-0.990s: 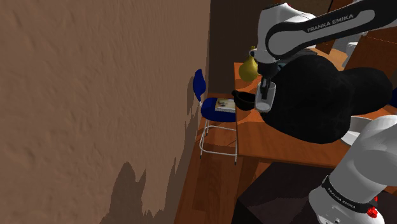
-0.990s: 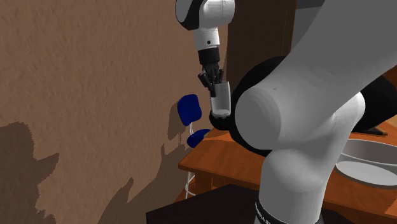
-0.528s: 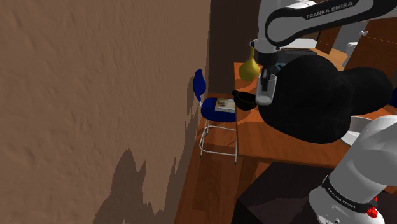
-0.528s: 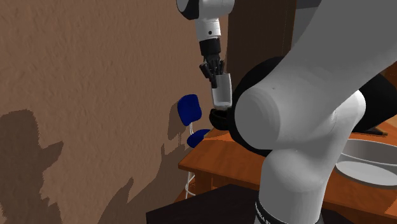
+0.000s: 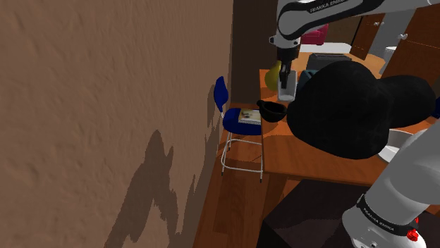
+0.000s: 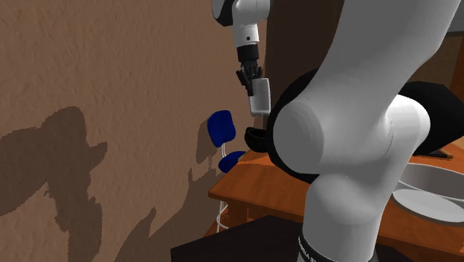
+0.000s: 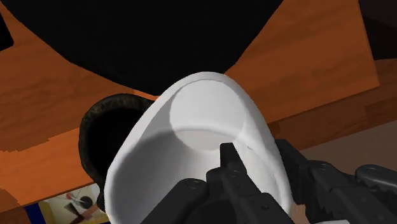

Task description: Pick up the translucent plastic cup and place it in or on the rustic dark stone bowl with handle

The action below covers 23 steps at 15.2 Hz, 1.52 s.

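The white cup (image 7: 191, 165) is being pinched by its wall between the gripper's (image 7: 257, 156) fingers. The dark handled bowl (image 7: 102, 137) is being seen below the gripper, offset slightly sideways.

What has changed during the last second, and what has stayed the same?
The gripper, shut on the white cup, has carried it higher above the table. The dark bowl, the blue chair and the yellow vase have not moved.
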### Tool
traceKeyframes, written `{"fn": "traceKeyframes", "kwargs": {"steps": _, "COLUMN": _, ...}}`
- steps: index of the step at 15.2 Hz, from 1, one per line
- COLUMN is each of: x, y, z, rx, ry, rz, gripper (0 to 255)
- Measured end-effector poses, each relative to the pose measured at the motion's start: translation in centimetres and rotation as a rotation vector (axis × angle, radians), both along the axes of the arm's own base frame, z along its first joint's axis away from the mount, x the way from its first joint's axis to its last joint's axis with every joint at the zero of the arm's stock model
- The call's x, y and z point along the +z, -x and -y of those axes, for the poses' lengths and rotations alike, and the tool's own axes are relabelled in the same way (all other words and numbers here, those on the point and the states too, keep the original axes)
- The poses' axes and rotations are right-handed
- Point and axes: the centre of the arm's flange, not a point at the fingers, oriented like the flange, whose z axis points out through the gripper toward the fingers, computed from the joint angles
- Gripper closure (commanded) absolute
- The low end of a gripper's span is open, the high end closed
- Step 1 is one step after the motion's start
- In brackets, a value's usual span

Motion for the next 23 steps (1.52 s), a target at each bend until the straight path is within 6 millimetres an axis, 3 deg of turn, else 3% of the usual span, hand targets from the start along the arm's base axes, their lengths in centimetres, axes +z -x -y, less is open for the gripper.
{"fn": "traceKeyframes", "kwargs": {"steps": 10, "x": 1.2, "y": -10.1, "z": 8.1, "rx": -0.005, "ry": 0.015, "rz": -0.009, "gripper": 255}}
{"fn": "traceKeyframes", "kwargs": {"steps": 23, "x": -5.4, "y": -10.8, "z": 8.6, "rx": -0.004, "ry": 0.016, "rz": -0.009, "gripper": 255}}
